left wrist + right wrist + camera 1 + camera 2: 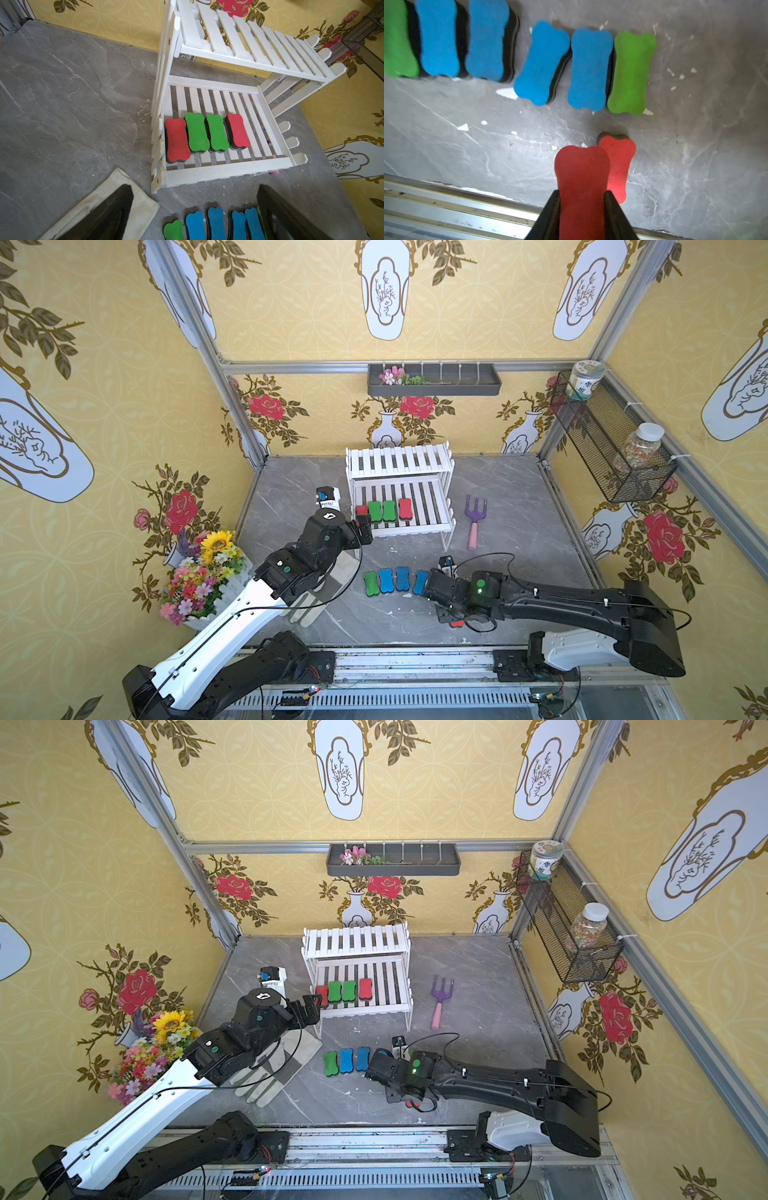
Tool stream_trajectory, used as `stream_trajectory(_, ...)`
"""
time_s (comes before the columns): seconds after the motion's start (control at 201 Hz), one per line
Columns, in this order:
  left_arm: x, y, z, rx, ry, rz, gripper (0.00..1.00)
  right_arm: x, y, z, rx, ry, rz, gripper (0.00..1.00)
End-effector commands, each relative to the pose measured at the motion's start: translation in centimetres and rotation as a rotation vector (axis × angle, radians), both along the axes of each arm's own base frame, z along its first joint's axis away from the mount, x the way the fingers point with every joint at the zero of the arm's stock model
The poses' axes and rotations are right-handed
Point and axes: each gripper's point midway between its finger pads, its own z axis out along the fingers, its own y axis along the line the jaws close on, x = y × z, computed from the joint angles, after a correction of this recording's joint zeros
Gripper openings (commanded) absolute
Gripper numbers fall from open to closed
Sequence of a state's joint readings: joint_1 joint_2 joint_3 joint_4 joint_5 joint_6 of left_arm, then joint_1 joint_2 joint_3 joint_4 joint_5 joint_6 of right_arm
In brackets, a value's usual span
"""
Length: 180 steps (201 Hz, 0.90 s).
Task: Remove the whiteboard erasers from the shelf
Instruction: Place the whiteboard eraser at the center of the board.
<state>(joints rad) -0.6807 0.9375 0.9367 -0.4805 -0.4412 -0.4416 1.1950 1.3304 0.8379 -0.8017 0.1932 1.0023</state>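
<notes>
The white shelf [409, 531] stands at the back middle, its top tier bare. Side by side on its lower tier [228, 170] lie two red erasers [177, 140] [238, 131] with two green erasers [196, 133] [217, 133] between them. My left gripper [194, 191] hangs open and empty by the lower tier's front left corner [363, 526]. On the table, several blue erasers [542, 62] lie in a row with a green eraser [631, 72] at each end. My right gripper [582, 194] is shut on a red eraser [581, 172], low over the table beside another red eraser [618, 166].
A purple garden fork [473, 518] lies right of the shelf. A pale work glove [270, 1073] lies under my left arm, with a flower pot [203, 572] at the left edge. A dark wall tray [434, 381] and a wire-mesh basket [611, 439] hang on the walls. The table's metal front rail [446, 197] is close to my right gripper.
</notes>
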Motion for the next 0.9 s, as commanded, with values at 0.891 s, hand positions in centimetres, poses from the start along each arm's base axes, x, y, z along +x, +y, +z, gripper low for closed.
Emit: stream_trajectory(0.891,0.7,-0.2,-1.0,0.028,0.019,0.013,0.99,1.6,2.4,-3.5,-0.049,0.058,0.05,0.41)
